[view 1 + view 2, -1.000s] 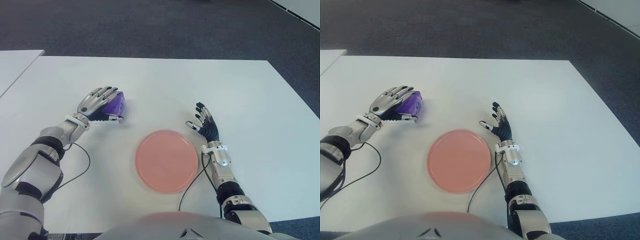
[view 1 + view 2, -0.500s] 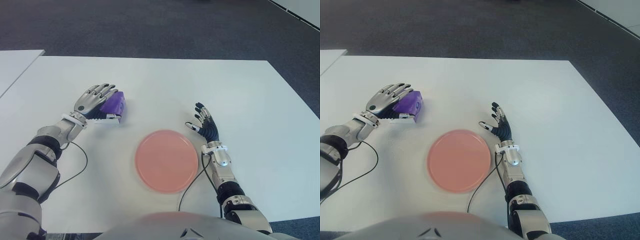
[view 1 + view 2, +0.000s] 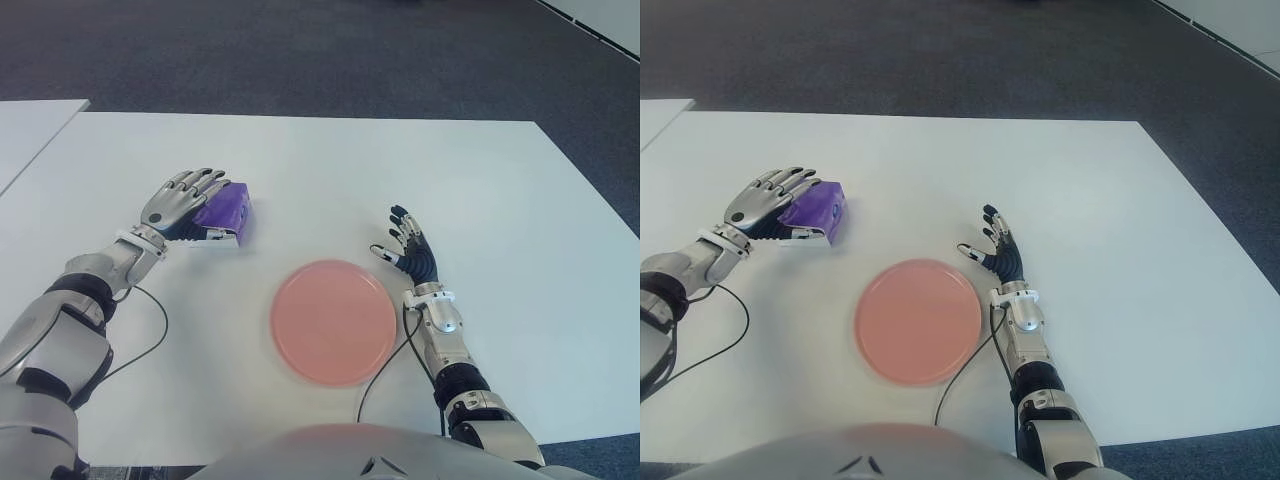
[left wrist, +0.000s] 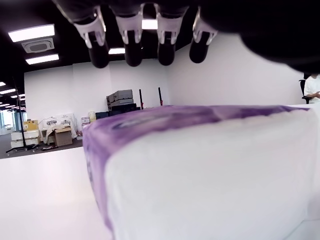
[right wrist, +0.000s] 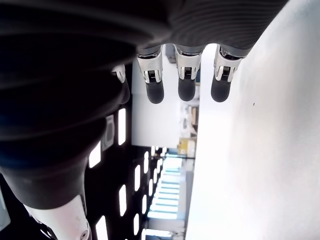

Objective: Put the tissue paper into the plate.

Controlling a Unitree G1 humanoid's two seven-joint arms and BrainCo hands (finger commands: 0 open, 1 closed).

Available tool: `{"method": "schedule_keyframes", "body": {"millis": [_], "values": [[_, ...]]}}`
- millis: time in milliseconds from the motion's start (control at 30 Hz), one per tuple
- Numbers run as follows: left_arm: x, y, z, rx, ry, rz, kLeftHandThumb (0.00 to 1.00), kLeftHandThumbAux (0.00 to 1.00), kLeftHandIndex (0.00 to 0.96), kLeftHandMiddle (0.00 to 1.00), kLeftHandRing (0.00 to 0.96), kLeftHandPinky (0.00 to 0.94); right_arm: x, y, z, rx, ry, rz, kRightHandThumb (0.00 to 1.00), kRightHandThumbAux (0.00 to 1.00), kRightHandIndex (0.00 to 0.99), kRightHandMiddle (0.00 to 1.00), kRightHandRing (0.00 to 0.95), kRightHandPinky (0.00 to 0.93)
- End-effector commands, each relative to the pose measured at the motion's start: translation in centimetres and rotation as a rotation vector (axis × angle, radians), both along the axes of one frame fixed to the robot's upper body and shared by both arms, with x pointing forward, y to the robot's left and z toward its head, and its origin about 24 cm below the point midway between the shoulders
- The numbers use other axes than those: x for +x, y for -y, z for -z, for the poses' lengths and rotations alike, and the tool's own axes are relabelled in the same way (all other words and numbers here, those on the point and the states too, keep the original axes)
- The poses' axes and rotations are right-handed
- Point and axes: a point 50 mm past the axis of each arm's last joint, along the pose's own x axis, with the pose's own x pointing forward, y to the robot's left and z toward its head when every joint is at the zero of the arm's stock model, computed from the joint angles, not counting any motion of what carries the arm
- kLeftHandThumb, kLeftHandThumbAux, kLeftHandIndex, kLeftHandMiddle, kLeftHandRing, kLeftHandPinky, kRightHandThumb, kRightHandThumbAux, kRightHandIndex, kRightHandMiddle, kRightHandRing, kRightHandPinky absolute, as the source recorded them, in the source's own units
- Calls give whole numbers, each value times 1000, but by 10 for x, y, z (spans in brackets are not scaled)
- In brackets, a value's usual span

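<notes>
On the white table we list, nearest first, a pink plate, bare. At its 1 to 2 o'clock we note our right hand, fingers spread and holding nothing. At its 10 o'clock lies the purple tissue pack, our left hand arched over it, fingers uncurled, not clamped.

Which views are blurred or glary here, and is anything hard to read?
Left wrist view: the purple tissue pack fills much of the lower half, soft and out of focus. Right wrist view: the right hand is a dark silhouette against the bright white table. Eye views: even light, faint shadows, and a blurred body edge along the bottom.
</notes>
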Motion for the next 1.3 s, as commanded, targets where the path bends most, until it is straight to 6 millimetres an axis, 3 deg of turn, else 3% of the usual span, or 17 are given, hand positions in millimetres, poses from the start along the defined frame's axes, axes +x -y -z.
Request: {"method": "schedule_keyframes", "body": {"millis": [33, 733, 1300], "values": [[-8, -3, 9, 6, -33, 4, 299, 147, 0, 0, 0, 0, -48, 7, 54, -4, -273, 35, 0, 799, 22, 0, 0, 0], [-9, 5, 17, 0, -94, 22, 289, 147, 0, 0, 0, 0, -50, 8, 54, -13, -272, 43, 0, 778, 23, 0, 0, 0], [-23, 15, 49, -8, -238, -6, 270, 154, 0, 0, 0, 0, -52, 6, 54, 3, -279, 50, 0, 786, 19, 0, 0, 0]]}}
